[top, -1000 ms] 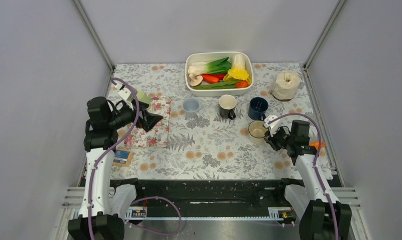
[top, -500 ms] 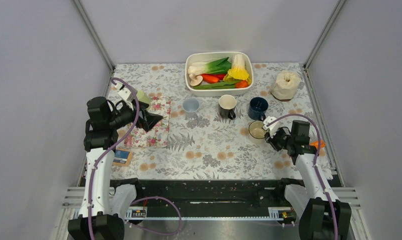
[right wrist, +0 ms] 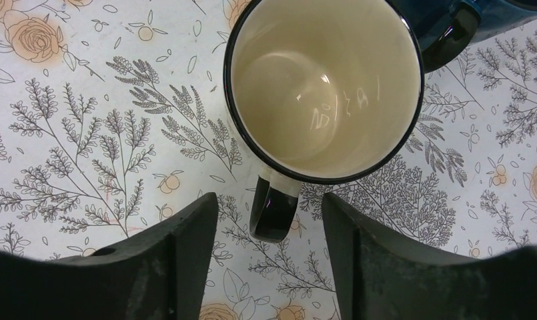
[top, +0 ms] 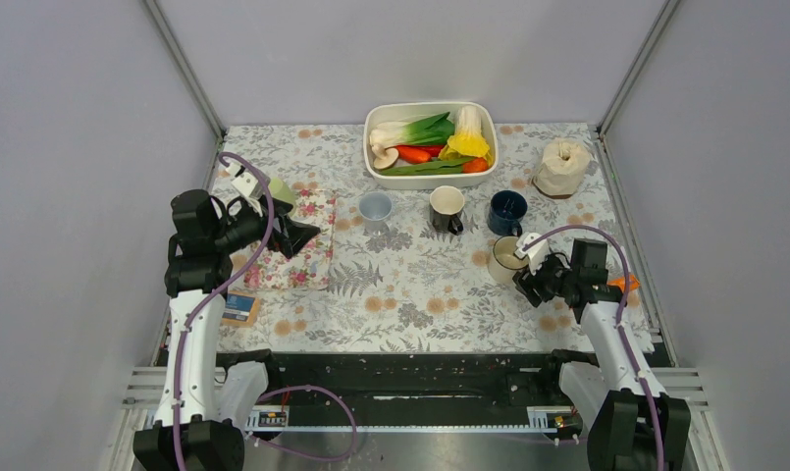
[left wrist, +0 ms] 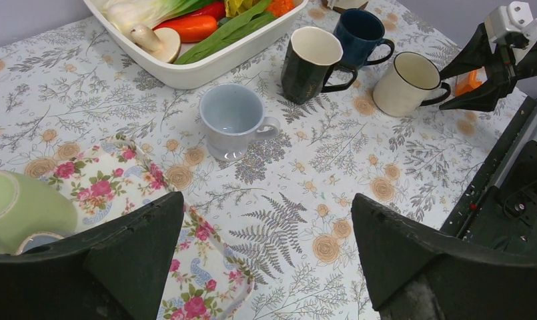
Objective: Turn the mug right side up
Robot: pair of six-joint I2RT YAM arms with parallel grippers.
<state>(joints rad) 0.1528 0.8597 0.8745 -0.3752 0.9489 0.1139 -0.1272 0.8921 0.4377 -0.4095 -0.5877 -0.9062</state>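
Observation:
The cream mug (top: 505, 255) with a dark rim stands upright on the flowered tablecloth, mouth up and empty inside (right wrist: 322, 87). Its dark handle (right wrist: 272, 210) points toward my right gripper (right wrist: 269, 200) and lies in the gap between the open fingers, with neither finger touching it. From above, the right gripper (top: 524, 278) sits just near-right of the mug. My left gripper (left wrist: 267, 200) is wide open and holds nothing. It hovers at the left (top: 294, 235) over the edge of the floral tray (top: 307, 265).
A pale blue mug (top: 375, 208), a black mug (top: 447, 208) and a dark blue mug (top: 506, 211) stand upright in a row behind. A white dish (top: 368, 147) of vegetables is at the back, and a beige bundle (top: 562, 167) sits far right. A green cup (left wrist: 22, 207) rests on the tray.
My right gripper has opened and let go of the cream mug's handle. It has drawn back slightly toward the near edge. The left arm has not moved.

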